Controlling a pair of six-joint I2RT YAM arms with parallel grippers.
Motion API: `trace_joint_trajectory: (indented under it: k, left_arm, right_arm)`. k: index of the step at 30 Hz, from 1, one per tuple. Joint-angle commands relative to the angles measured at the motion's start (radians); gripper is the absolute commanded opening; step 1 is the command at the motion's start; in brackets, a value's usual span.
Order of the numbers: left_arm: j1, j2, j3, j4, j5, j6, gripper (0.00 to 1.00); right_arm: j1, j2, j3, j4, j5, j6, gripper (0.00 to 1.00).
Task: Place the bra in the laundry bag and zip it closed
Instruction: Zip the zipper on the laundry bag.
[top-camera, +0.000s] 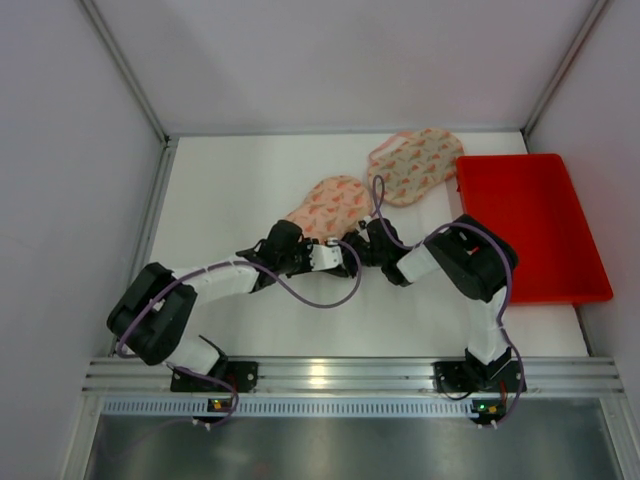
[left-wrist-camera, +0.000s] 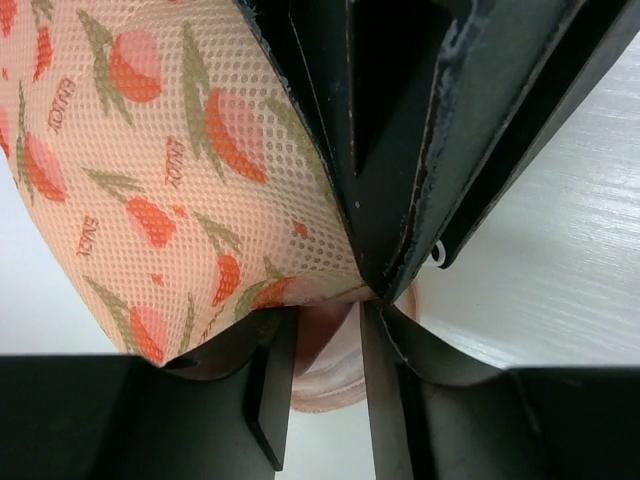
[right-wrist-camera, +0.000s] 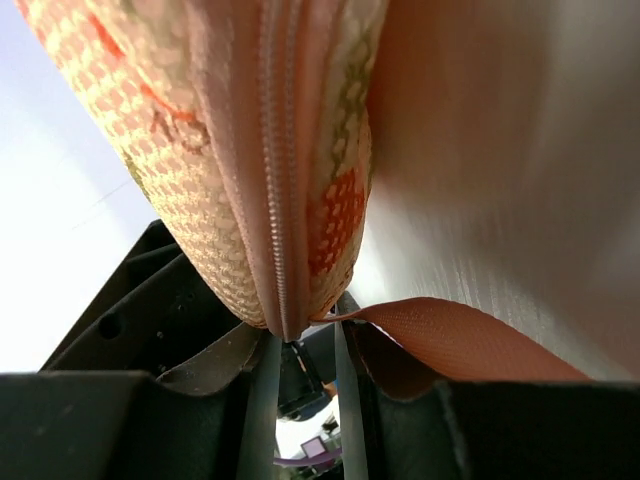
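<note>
The laundry bag (top-camera: 330, 205) is a peach mesh pouch with a fruit print, lying mid-table. Both grippers meet at its near end. In the right wrist view its zipper (right-wrist-camera: 275, 150) runs closed down to my right gripper (right-wrist-camera: 300, 335), which is shut on that end of the bag (right-wrist-camera: 200, 150). An orange fabric strap (right-wrist-camera: 460, 340) lies beside one finger. My left gripper (left-wrist-camera: 325, 315) stands open, and the bag's pink edge (left-wrist-camera: 325, 385) shows in the gap. From above, the left gripper (top-camera: 340, 260) and right gripper (top-camera: 360, 243) almost touch. The bra is hidden.
A second pouch (top-camera: 415, 165) with the same print and a loop handle lies further back. A red bin (top-camera: 530, 225) stands at the right. White walls close in the table on three sides. The right gripper's black body (left-wrist-camera: 450, 130) fills the left wrist view's upper right.
</note>
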Motion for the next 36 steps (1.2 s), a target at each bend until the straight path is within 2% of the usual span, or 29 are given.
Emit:
trace_joint_trajectory:
  k: [1,5,6,11,15,20,24,25,30,31,33,34,36]
  left_arm:
    - [-0.001,-0.073,0.026,-0.001,-0.015,-0.019,0.38]
    - [-0.001,-0.188,0.015,-0.139,0.037,0.002,0.51]
    - [-0.001,-0.213,0.009,-0.158,0.046,0.002,0.57]
    - [-0.001,-0.363,0.003,-0.298,0.084,-0.016,0.59]
    - [0.002,-0.429,0.007,-0.382,0.069,-0.091,0.59]
    - [0.022,-0.380,0.015,-0.375,0.000,-0.151,0.58]
    - [0.022,-0.356,-0.013,-0.261,-0.046,-0.145,0.63]
    - [0.024,-0.354,-0.020,-0.217,-0.046,-0.137,0.64]
    - [0.024,-0.334,0.003,-0.204,0.003,-0.113,0.66]
    - [0.024,-0.336,0.009,-0.204,0.040,-0.104,0.66]
    - [0.022,-0.323,0.022,-0.206,0.052,-0.117,0.65]
    - [0.022,-0.316,0.032,-0.207,0.052,-0.126,0.65]
    - [0.025,-0.302,0.059,-0.243,0.058,-0.151,0.64]
  right_arm:
    - [0.021,0.002,0.021,0.018,-0.035,-0.004,0.00]
    - [0.019,0.006,0.027,0.016,-0.035,-0.009,0.00]
    - [0.018,0.009,0.032,0.016,-0.035,-0.010,0.00]
    - [0.016,0.014,0.033,0.015,-0.032,-0.018,0.00]
    - [0.015,0.018,0.035,0.012,-0.029,-0.026,0.00]
    - [0.016,0.025,0.040,0.008,-0.032,-0.033,0.00]
    - [0.016,0.021,0.041,-0.001,-0.034,-0.041,0.00]
    - [0.016,0.020,0.043,-0.007,-0.035,-0.044,0.00]
    - [0.018,0.015,0.061,-0.010,-0.049,-0.082,0.01]
    - [0.021,0.014,0.067,-0.013,-0.052,-0.090,0.21]
    - [0.018,-0.009,0.069,-0.007,-0.055,-0.109,0.46]
    - [0.016,-0.021,0.066,-0.010,-0.051,-0.122,0.63]
    - [0.013,-0.054,0.063,-0.063,-0.043,-0.173,0.74]
